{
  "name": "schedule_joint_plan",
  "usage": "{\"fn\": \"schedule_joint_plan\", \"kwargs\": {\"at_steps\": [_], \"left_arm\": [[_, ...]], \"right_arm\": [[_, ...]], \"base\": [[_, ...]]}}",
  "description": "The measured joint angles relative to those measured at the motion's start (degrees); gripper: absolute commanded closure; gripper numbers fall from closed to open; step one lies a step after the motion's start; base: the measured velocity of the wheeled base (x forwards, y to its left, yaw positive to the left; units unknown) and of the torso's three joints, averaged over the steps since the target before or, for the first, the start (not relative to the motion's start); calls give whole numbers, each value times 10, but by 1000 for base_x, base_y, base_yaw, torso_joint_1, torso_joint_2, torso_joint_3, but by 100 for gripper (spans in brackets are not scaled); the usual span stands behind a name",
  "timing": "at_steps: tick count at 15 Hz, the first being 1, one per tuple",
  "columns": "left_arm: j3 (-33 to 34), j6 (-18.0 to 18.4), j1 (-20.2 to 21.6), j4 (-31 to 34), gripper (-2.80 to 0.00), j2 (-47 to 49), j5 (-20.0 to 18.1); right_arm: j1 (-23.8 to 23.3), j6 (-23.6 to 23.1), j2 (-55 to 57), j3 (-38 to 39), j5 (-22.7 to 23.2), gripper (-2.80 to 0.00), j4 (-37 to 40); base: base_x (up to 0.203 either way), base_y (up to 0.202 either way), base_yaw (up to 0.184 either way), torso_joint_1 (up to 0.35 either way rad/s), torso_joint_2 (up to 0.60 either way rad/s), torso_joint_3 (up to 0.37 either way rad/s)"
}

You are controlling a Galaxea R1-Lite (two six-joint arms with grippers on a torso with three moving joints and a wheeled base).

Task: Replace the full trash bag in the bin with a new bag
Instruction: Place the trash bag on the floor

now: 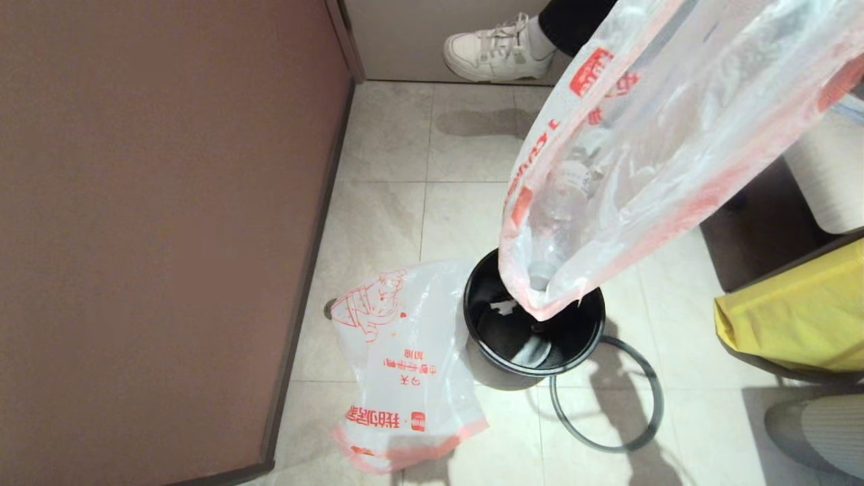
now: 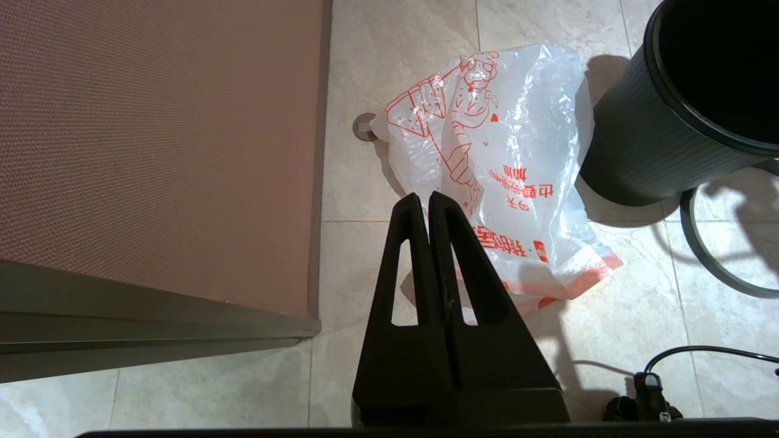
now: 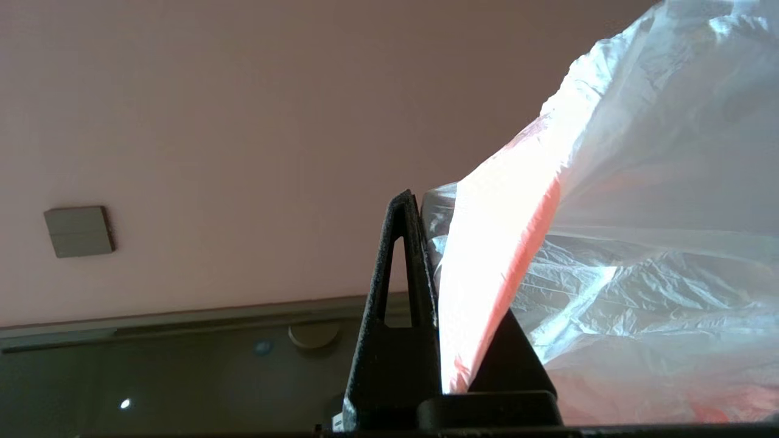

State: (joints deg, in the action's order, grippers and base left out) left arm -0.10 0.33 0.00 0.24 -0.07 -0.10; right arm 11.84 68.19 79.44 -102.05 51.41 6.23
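Note:
The full trash bag hangs slanting from the upper right, bottles showing through it, with its lowest corner just above the open black bin. My right gripper is out of the head view; in the right wrist view it is shut on the bag's pink hem. The bin's grey ring lies loose on the floor against the bin. The new bag lies flat on the tiles left of the bin. My left gripper hovers shut and empty, high and short of the new bag, out of the head view.
A brown partition wall closes the left side, with a small door stop at its foot. A person's white shoe stands at the back. A yellow-lined container and a white cylinder stand at the right.

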Motion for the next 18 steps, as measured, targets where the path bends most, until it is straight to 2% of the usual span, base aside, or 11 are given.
{"fn": "schedule_joint_plan", "kwargs": {"at_steps": [3, 5, 10, 13, 18], "left_arm": [[0, 0, 0, 0, 0, 0, 0], [0, 0, 0, 0, 0, 0, 0], [0, 0, 0, 0, 0, 0, 0], [0, 0, 0, 0, 0, 0, 0], [0, 0, 0, 0, 0, 0, 0]], "right_arm": [[-72, 0, -28, -7, 0, 0, 9], [-138, 0, -35, -7, 1, 0, 14], [-278, -16, -11, -6, 22, 0, 16], [-311, -67, 30, 13, 24, 0, 25], [-321, -162, 130, 50, 36, 0, 23]], "base": [[0, 0, 0, 0, 0, 0], [0, 0, 0, 0, 0, 0], [0, 0, 0, 0, 0, 0], [0, 0, 0, 0, 0, 0], [0, 0, 0, 0, 0, 0]]}}
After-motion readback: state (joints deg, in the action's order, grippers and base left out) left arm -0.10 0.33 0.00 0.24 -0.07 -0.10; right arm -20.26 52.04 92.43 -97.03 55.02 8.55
